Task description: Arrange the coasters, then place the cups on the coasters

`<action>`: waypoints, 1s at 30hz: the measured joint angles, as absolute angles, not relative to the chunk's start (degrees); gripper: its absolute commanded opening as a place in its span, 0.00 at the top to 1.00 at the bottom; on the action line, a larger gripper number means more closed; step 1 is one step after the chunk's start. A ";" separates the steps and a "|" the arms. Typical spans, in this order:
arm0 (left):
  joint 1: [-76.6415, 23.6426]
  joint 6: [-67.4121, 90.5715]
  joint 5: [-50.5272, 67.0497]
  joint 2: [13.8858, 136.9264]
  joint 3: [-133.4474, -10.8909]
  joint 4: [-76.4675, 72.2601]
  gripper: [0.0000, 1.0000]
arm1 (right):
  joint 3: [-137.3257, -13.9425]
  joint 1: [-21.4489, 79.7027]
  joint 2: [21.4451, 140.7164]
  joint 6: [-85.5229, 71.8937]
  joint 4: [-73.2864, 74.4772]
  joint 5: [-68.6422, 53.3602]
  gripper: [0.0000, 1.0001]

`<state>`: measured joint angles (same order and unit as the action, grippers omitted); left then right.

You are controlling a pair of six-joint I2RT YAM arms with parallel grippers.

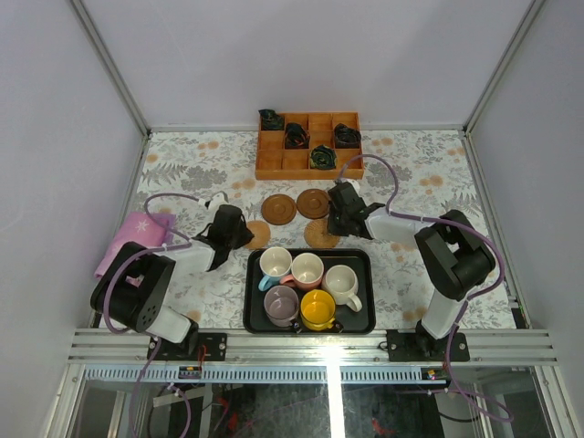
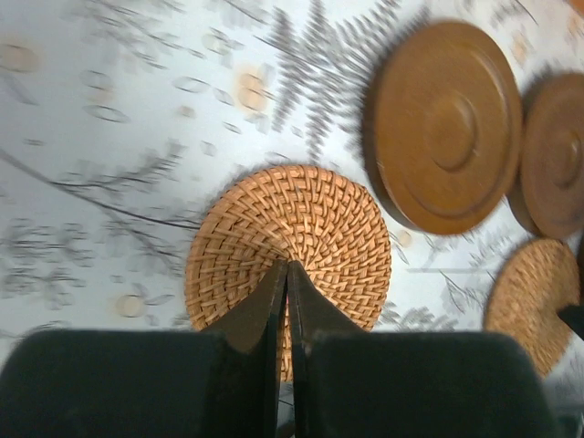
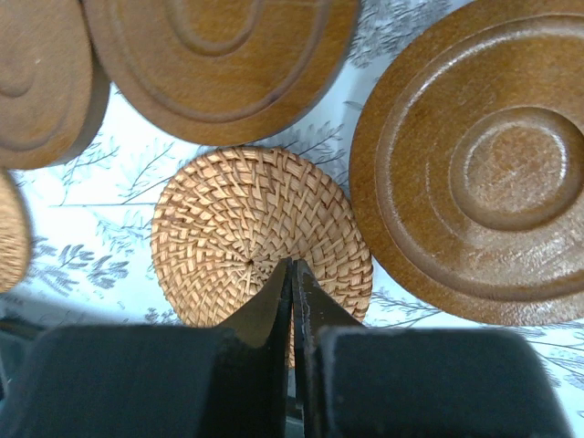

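Observation:
Two dark brown coasters lie mid-table, with a third brown one large in the right wrist view. My left gripper is shut and empty, its tips over a tan woven coaster. The right gripper is also shut and empty, its tips over the other woven coaster. Whether either tip touches its coaster I cannot tell. The cups stand in the black tray: light blue, pink, cream-white, mauve-grey, yellow.
An orange wooden grid box holding dark bundles stands at the back of the table. A pink cloth lies at the left edge beside the left arm. The tray sits at the near edge between the two arm bases.

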<state>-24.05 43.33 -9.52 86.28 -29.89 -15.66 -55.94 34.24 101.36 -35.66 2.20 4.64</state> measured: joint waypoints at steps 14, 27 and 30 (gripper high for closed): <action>-15.25 45.52 -15.70 85.49 -32.75 -7.11 1.00 | -53.34 27.94 97.12 -34.46 9.26 16.99 1.00; -11.97 45.50 -16.25 93.08 -40.80 -6.02 1.00 | -50.41 21.32 94.35 -33.39 9.91 18.50 1.00; -11.55 45.28 -15.64 93.14 -41.36 -5.89 1.00 | -50.43 21.32 94.30 -32.95 9.96 18.26 1.00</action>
